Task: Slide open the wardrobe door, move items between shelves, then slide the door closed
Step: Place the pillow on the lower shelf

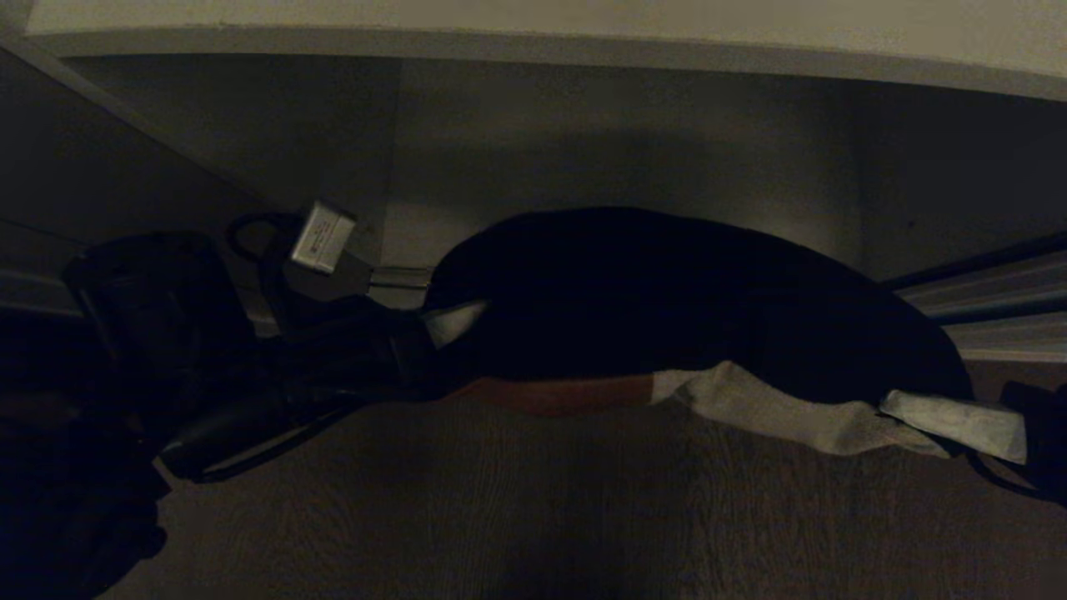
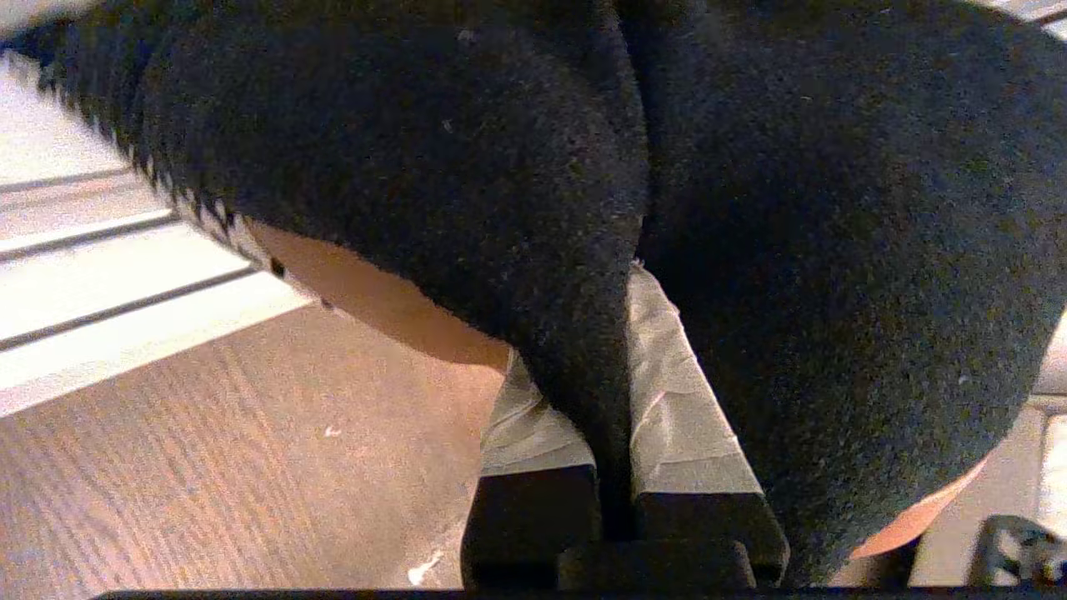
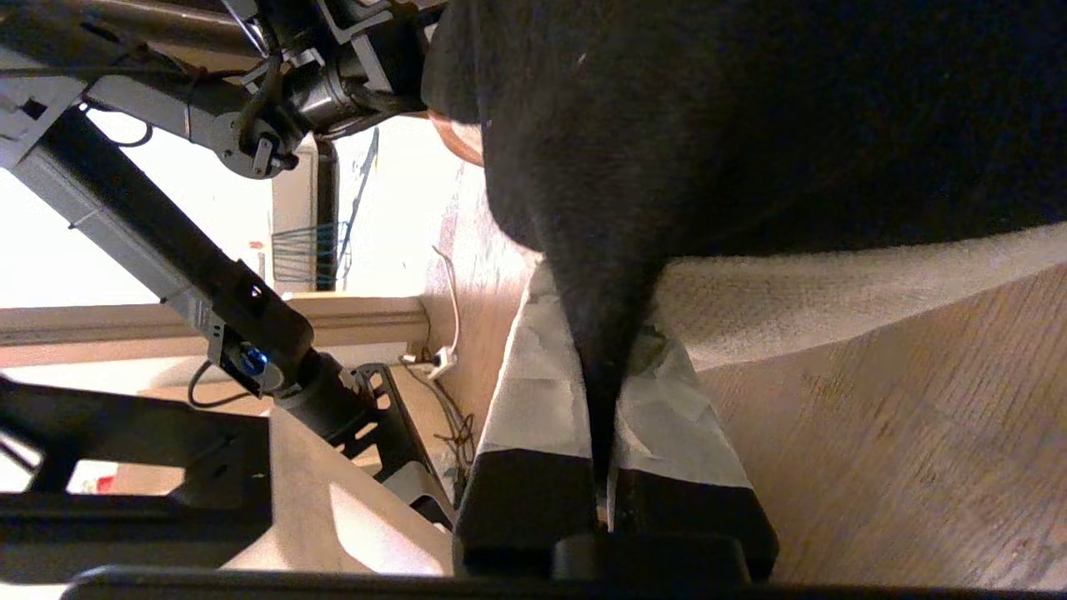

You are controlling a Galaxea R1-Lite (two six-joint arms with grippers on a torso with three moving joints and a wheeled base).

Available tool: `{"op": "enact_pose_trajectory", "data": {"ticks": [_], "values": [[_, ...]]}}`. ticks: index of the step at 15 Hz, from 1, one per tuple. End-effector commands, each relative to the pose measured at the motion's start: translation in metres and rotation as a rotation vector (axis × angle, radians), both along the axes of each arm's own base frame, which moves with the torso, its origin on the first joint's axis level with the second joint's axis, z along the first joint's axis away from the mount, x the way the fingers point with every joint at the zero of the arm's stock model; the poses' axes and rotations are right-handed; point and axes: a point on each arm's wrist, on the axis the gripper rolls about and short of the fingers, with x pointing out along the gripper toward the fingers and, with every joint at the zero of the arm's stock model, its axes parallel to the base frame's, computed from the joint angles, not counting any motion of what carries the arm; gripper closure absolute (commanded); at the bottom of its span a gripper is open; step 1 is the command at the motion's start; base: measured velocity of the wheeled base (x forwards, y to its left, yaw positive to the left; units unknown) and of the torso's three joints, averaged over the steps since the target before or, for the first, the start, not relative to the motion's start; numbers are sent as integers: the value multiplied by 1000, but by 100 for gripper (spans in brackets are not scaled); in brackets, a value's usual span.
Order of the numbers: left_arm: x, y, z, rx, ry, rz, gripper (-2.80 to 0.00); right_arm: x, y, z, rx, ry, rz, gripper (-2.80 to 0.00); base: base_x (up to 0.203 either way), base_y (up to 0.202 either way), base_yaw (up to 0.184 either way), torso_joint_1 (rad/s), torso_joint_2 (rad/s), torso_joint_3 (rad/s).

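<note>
The items hang as one stack between my two grippers, in front of the dim wardrobe opening. On top is a black garment (image 1: 667, 300), under it a rust-brown one (image 1: 567, 393) and a pale grey-white knit (image 1: 775, 412). My left gripper (image 1: 450, 323) (image 2: 621, 333) is shut on a fold of the black garment (image 2: 467, 150) at the stack's left end, with the rust-brown garment (image 2: 375, 308) showing below. My right gripper (image 1: 959, 421) (image 3: 600, 333) is shut on the black garment (image 3: 750, 125) at the right end, beside the knit (image 3: 834, 292). An off-white shelf (image 1: 533, 25) runs across above. The sliding wardrobe door is hidden in the dark.
Wooden floor (image 1: 533, 517) lies below the stack. Pale floor rails (image 1: 992, 304) (image 2: 100, 275) run along the wardrobe's foot. My own dark arm links (image 3: 250, 325) and loose cables (image 3: 442, 367) are off to one side of the right gripper.
</note>
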Motion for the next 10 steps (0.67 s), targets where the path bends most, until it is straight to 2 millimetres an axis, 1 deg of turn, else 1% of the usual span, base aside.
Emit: {"op": "enact_pose_trajectory", "data": {"ticks": [1, 3, 5, 7, 10], "values": [[-5, 3, 4, -4, 2, 0, 0, -18, 0, 3, 0, -45, 10, 0, 0, 0, 0, 0, 0, 0], [-5, 3, 12, -14, -12, 20, 0, -25, 0, 9, 4, -74, 10, 0, 0, 0, 0, 0, 0, 0], [-3, 3, 22, -38, -42, 38, 0, -33, 0, 13, 32, -64, 8, 0, 0, 0, 0, 0, 0, 0], [2, 0, 29, -49, -63, 40, 0, -36, -1, 13, 36, -65, 1, 0, 0, 0, 0, 0, 0, 0], [3, -3, 34, -53, -56, 55, 0, -35, -2, 9, 41, -43, -17, 0, 0, 0, 0, 0, 0, 0]]}}
